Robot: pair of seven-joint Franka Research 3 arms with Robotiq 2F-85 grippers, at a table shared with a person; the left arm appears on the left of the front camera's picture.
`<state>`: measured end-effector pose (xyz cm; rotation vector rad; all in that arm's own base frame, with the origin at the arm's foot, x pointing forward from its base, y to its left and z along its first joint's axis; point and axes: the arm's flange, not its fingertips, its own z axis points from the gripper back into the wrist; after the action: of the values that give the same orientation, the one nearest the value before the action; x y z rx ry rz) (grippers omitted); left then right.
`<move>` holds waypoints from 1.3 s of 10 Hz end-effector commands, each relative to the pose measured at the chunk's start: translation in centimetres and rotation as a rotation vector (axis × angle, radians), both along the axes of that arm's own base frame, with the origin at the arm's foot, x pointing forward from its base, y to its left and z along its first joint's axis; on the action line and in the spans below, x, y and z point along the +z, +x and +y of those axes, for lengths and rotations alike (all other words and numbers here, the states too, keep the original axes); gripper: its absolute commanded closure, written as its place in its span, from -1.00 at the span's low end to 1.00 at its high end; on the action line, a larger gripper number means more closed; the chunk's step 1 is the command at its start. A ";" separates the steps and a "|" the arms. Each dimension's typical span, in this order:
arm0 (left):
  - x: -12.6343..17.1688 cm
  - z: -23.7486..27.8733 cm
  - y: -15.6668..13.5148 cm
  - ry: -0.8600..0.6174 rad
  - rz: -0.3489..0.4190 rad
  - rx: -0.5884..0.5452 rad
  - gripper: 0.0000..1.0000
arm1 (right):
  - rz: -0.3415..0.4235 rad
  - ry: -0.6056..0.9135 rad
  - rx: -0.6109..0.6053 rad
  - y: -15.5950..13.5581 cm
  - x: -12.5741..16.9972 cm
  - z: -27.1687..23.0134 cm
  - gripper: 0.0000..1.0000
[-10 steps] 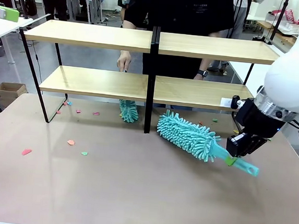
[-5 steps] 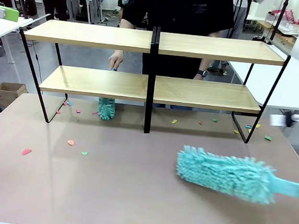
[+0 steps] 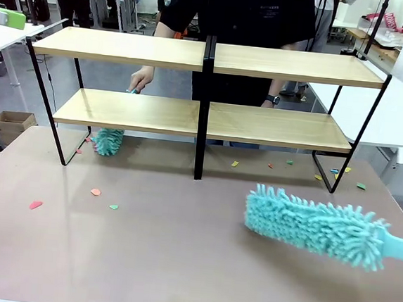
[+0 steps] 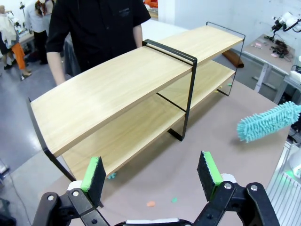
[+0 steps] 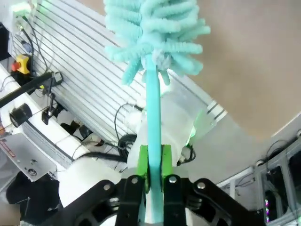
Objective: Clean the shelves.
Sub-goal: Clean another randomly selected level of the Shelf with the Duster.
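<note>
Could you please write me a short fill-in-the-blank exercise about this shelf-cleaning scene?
1. The right pincer is shut on the handle of a ___ duster.
2. The left pincer has its jaws ___.
3. The person's hand sweeps a small duster under the ___ board of the shelves.

Missing words: turquoise; open; lower

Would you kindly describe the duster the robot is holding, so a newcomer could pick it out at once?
Start at the shelves and come toward the near right of the tabletop. The large teal duster hangs there, its handle clamped in the right gripper. It is far bigger than the small duster under the lower-left shelf.
</note>
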<state>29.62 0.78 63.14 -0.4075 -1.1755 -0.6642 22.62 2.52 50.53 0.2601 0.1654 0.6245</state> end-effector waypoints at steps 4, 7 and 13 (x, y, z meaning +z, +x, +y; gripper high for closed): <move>-0.2 0.0 0.2 -0.008 0.001 -0.005 -1.00 | -0.049 0.022 -0.053 8.1 -6.4 6.9 0.75; -0.2 0.0 0.2 -0.008 0.001 -0.005 -1.00 | -0.130 0.081 -0.165 11.9 -9.3 9.9 0.75; -0.2 0.0 0.2 -0.008 0.001 -0.005 -1.00 | -0.185 0.034 -0.425 15.2 -13.1 11.3 0.75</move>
<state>29.63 0.78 63.11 -0.4080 -1.1750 -0.6642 37.65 13.38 37.53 0.3123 -0.0528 0.3142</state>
